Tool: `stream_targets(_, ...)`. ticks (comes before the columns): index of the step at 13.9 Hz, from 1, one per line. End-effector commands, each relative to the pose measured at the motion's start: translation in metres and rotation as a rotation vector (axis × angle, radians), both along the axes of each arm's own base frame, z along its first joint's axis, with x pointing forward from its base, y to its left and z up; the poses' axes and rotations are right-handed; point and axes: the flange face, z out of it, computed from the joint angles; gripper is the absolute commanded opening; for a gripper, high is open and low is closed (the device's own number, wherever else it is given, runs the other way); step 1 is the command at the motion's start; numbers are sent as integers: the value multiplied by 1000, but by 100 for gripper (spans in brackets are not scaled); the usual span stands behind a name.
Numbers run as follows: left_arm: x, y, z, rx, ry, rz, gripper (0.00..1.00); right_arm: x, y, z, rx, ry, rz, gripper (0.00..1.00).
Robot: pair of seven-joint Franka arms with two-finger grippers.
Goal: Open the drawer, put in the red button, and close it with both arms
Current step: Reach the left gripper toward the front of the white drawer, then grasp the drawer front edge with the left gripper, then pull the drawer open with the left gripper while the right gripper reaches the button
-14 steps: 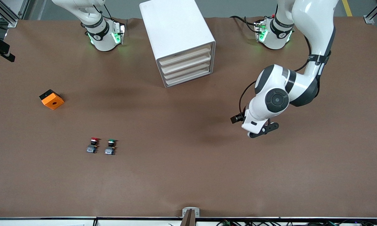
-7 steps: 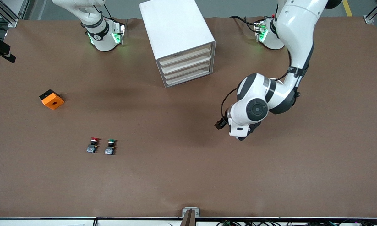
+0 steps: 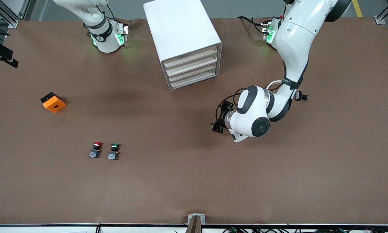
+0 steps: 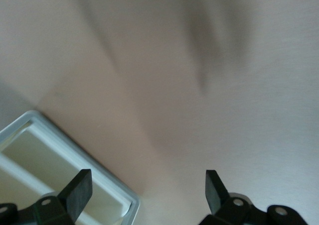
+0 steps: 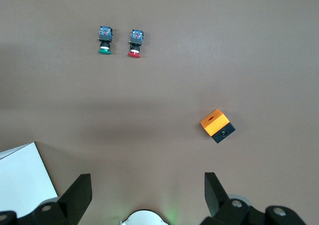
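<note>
Nearest the front camera, at about eight o'clock from the table's middle, the red button (image 3: 96, 149) lies just beside its green-capped twin (image 3: 113, 151), the two apart but close, caps pointing toward the robots' bases. Both show again in the right wrist view, red (image 5: 135, 42) and green (image 5: 104, 40). That closeness is the first hazard: a grasp that comes down off-centre could take or knock the green one.

Farther off, at three o'clock from the middle, the left gripper (image 3: 219, 118) hangs low over bare table, its wrist turned toward the cabinet. Its fingers (image 4: 79, 189) stand spread with nothing between them, and a corner of the cabinet (image 4: 75, 182) shows past them. All the drawer fronts (image 3: 191, 69) sit flush, so the opening has not begun. The fronts are thin and stacked tightly; a slightly high or low approach would probably catch the wrong drawer (image 3: 194, 78), or push the light-looking cabinet across the smooth table (image 3: 194, 181) instead of drawing the tray out.

Out at nine o'clock sits an orange-and-black block (image 3: 53, 102), well clear of the work.

Farthest, at eleven o'clock, the right arm waits; the right gripper (image 5: 148, 197) is held high near its base, fingers parted and empty.
</note>
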Motion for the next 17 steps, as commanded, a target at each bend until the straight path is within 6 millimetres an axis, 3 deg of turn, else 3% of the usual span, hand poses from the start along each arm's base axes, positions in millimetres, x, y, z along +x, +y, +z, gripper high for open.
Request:
stream_targets(1, -8, -5, -7, 19, 179, 84, 100, 9, -5, -6, -2, 9, 0, 100)
stream_targets(3, -20, -6, -10, 35, 316, 113, 100, 16, -4, -14, -9, 10, 2, 100)
stream_targets(4, -26, -4, -13, 41, 395, 130, 100, 41, -7, -51, -2, 54, -5, 100)
stream_targets(5, -32, -3, -22, 48, 485, 150, 100, 54, -8, -73, 0, 97, 2, 100)
stream_targets(7, -42, -4, -32, 92, 610, 194, 100, 60, -13, -78, -16, 92, 18, 100)
stream_targets(10, -52, -1, -41, 150, 762, 247, 100, 74, -33, -101, -18, 88, -13, 100)
stream_targets(12, -62, 0, -51, 216, 871, 276, 100, 77, -33, -108, -20, 98, -19, 100)
stream_targets(14, -71, 1, -52, 238, 921, 266, 100, 84, -24, -109, -23, 60, -54, 100)
stream_targets(16, -82, -3, -50, 271, 985, 248, 100, 96, -7, -136, -27, 26, -184, 100)
stream_targets(17, -87, -6, -48, 267, 1020, 237, 85, 100, 4, -148, -29, 8, -181, 100)
